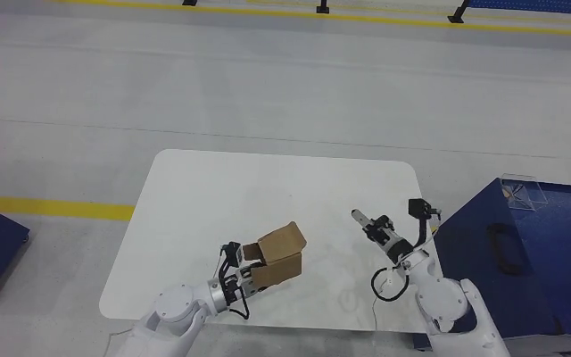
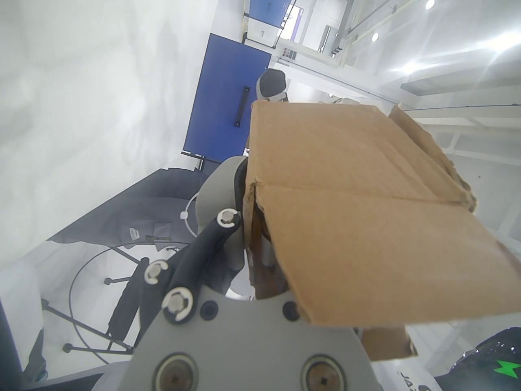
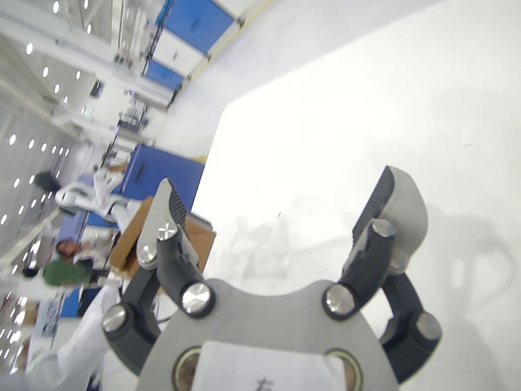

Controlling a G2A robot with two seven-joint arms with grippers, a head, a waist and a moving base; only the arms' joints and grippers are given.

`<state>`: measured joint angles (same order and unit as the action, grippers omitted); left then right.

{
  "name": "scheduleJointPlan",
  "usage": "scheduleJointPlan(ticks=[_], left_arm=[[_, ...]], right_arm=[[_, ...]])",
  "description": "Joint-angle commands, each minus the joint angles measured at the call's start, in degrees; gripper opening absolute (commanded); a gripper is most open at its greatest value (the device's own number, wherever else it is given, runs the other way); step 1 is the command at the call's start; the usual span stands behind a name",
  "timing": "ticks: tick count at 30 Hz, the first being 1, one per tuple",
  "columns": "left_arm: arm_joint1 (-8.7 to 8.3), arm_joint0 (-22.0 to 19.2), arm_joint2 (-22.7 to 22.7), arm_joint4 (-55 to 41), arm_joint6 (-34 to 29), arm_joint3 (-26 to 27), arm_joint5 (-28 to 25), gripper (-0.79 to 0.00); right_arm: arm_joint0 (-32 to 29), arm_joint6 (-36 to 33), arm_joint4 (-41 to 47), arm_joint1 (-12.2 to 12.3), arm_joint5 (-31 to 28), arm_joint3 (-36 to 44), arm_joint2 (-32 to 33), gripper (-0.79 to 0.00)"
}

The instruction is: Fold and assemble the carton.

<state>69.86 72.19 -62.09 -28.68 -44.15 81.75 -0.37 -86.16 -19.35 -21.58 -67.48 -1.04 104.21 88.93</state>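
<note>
A brown cardboard carton (image 1: 278, 253) is held a little above the near part of the white table (image 1: 232, 196), tilted, with one flap raised. My left gripper (image 1: 245, 272) is shut on its near wall. In the left wrist view the carton (image 2: 350, 213) spreads over the gripper (image 2: 256, 225), and one grey finger (image 2: 220, 189) lies against the carton's outer side. My right gripper (image 1: 359, 217) hovers to the right of the carton, apart from it. It is open (image 3: 281, 189) with nothing between its fingers. The carton (image 3: 126, 242) lies behind one fingertip.
A blue cabinet (image 1: 508, 259) stands close to the table's right edge, beside the right arm. The far half and the left of the tabletop are bare. Yellow floor lines (image 1: 62, 209) run past the table.
</note>
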Motion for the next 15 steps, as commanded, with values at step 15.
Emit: scheduleJointPlan(ticks=[15], left_arm=[[0.06, -0.25, 0.27, 0.41, 0.37, -0.09, 0.2, -0.785]], right_arm=[[-4.14, 2.77, 6.05, -0.11, -0.17, 2.22, 3.52, 0.0]])
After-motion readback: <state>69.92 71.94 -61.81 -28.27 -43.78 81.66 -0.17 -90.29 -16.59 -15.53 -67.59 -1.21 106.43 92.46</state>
